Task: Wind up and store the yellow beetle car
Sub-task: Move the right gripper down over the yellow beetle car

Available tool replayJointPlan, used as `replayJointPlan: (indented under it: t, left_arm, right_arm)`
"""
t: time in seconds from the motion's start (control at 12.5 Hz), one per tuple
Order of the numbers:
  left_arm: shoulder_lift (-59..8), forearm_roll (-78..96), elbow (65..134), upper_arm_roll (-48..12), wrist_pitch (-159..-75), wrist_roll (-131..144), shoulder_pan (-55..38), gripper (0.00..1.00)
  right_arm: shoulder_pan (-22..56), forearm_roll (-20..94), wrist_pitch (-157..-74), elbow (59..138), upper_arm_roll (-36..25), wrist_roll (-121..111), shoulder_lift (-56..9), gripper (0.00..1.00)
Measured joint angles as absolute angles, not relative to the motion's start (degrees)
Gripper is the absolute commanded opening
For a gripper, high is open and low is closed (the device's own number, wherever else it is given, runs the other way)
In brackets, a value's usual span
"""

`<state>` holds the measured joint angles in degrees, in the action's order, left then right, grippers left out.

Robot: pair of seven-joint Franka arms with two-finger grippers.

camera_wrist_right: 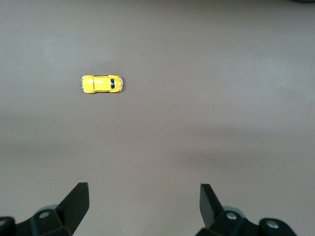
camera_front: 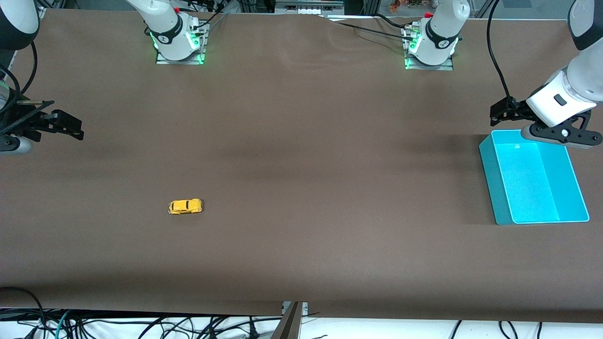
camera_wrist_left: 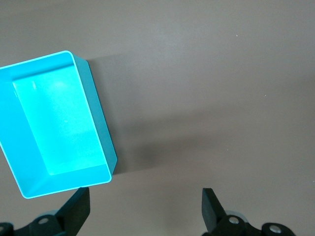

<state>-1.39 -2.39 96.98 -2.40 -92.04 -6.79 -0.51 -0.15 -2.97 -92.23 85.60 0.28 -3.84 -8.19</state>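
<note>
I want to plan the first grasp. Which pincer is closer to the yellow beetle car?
The right one. The right pincer hangs open over the table at its arm's end, where the yellow beetle car lies. The left pincer hangs open by the teal bin at the table's left-arm end.

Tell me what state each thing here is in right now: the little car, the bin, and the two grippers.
yellow beetle car: on its wheels on the table, untouched, toward the right arm's end.
teal bin: upright, empty, toward the left arm's end.
left gripper: open, holding nothing, over the table at the bin's edge.
right gripper: open, holding nothing, over bare table, apart from the car.
</note>
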Motion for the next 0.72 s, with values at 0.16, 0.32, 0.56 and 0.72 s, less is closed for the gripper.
replayJointPlan:
  t: [0.16, 0.32, 0.56, 0.72]
  left_arm:
    - [-1.39, -2.36, 96.98, -2.39, -92.04, -6.49, -0.50, 1.00]
    - [-1.44, -2.33, 96.97, -2.39, -92.04, -6.15, -0.50, 1.00]
    - [-1.82, -2.31, 96.97, -2.39, -92.04, -6.06, -0.50, 1.00]
    - [-1.91, -2.31, 96.97, -2.36, -92.04, -6.00, -0.18, 1.00]
  right_arm:
    - [-0.15, -2.97, -92.23, 85.60, 0.28, -3.84, -8.24, 0.99]
    - [-0.15, -2.97, -92.23, 85.60, 0.28, -3.84, -8.29, 0.99]
    - [-0.15, -2.97, -92.23, 85.60, 0.28, -3.84, -8.33, 0.99]
    - [-0.15, -2.97, -92.23, 85.60, 0.33, -3.84, -8.41, 0.99]
